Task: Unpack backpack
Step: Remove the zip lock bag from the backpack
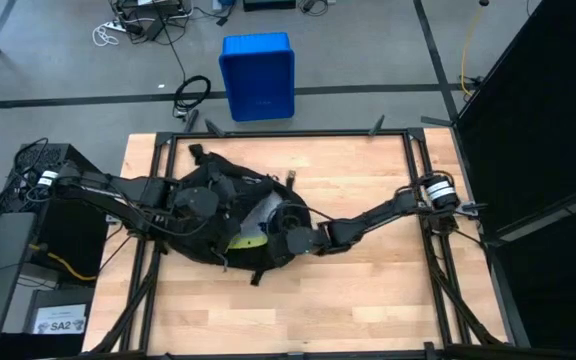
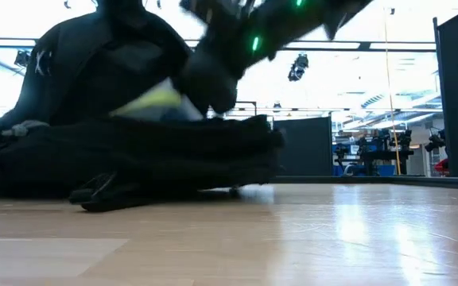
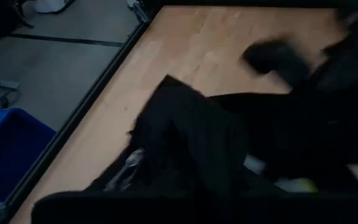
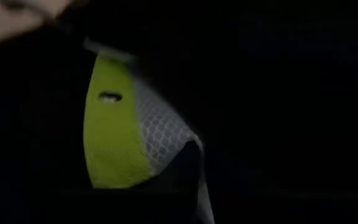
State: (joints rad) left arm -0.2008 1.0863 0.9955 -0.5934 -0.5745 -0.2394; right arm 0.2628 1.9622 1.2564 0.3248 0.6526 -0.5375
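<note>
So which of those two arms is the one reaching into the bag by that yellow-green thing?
The right arm: its gripper is at the backpack's opening beside the yellow-green item. The left arm lies over the bag's other side.

From above, light falls even and soft on my table (image 1: 368,300), with faint shadows under my arms. At table height, bright windows behind turn the backpack (image 2: 133,151) into a silhouette, and glare sheens the wood. My left wrist picture is smeared with blur. My right wrist picture is nearly black, only a yellow-green patch (image 4: 114,137) lit.
</note>
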